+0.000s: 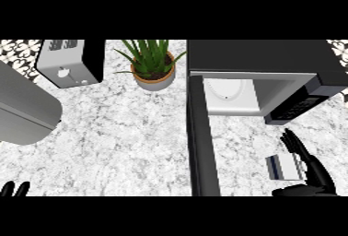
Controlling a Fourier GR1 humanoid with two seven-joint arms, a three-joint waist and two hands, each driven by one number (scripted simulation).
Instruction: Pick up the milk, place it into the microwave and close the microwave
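From the head view, the milk carton [283,167] sits on the worktop [129,138] at the near right, in front of the open microwave [262,73] and just to the right of its door [202,138], which swings out toward me as a long dark bar. My right hand [309,161] is right beside the carton, on its right side: the fingers [293,140] run straight, reaching away from me along the carton's right edge, and the thumb [299,190] lies across below its near edge. The fingers are extended rather than curled, so I read the hand as spread around the carton and not yet closed on it; whether any finger touches it I cannot tell.

So the carton lies to the left of my right palm, within the span between fingers and thumb. Its longer side seems to run near to far, about parallel to my fingers. The microwave cavity [231,94] is farther away and slightly left of the carton, with the door between it and the rest of the worktop.

My left hand [14,189] shows only as fingertips at the near left edge, resting, well apart from the carton. The right hand is plainly the nearer one.
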